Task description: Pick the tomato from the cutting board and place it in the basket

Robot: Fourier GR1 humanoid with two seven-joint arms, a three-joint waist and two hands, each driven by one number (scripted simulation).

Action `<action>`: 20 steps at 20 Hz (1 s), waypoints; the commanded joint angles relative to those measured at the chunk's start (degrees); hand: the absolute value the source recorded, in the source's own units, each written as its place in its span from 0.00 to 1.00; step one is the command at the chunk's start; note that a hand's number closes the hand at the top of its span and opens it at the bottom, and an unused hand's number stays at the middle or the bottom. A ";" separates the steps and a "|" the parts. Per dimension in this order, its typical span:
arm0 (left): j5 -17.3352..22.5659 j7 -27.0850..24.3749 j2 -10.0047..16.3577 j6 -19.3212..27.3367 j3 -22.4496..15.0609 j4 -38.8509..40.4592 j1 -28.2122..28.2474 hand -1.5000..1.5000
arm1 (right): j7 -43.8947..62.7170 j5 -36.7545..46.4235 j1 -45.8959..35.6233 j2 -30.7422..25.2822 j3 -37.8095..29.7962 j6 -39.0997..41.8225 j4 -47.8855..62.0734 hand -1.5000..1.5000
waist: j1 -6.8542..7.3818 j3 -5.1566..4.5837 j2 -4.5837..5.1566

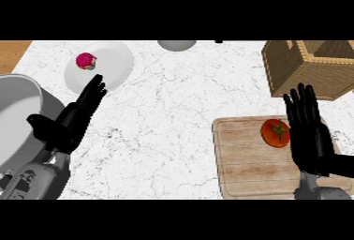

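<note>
Beside a large pale grey bowl at the left edge, the black left hand is held open, fingers straight and close together, tips over the rim of a white round plate bearing a small magenta item. The round red tomato is found at the upper right of a light wooden cutting board, with the black right hand held open just right of it, fingers straight and slightly spread; the tan woven basket is set beyond the board
</note>
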 commanded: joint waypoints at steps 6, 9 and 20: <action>-9.30 -3.35 7.69 1.26 1.40 -1.73 -4.88 0.50 | 9.44 0.69 -13.29 -9.47 17.28 25.53 -0.77 1.00 | 5.82 -0.65 0.40; -9.62 -3.13 6.55 2.06 0.76 -0.51 -3.14 0.50 | 14.31 -10.72 -8.50 3.28 22.24 24.10 -2.24 1.00 | 2.44 -0.62 0.21; -9.49 -3.85 8.99 1.13 4.30 -0.82 -0.37 0.50 | 31.90 22.29 -23.59 -17.32 19.31 13.45 -17.80 0.00 | -1.22 -0.94 -0.83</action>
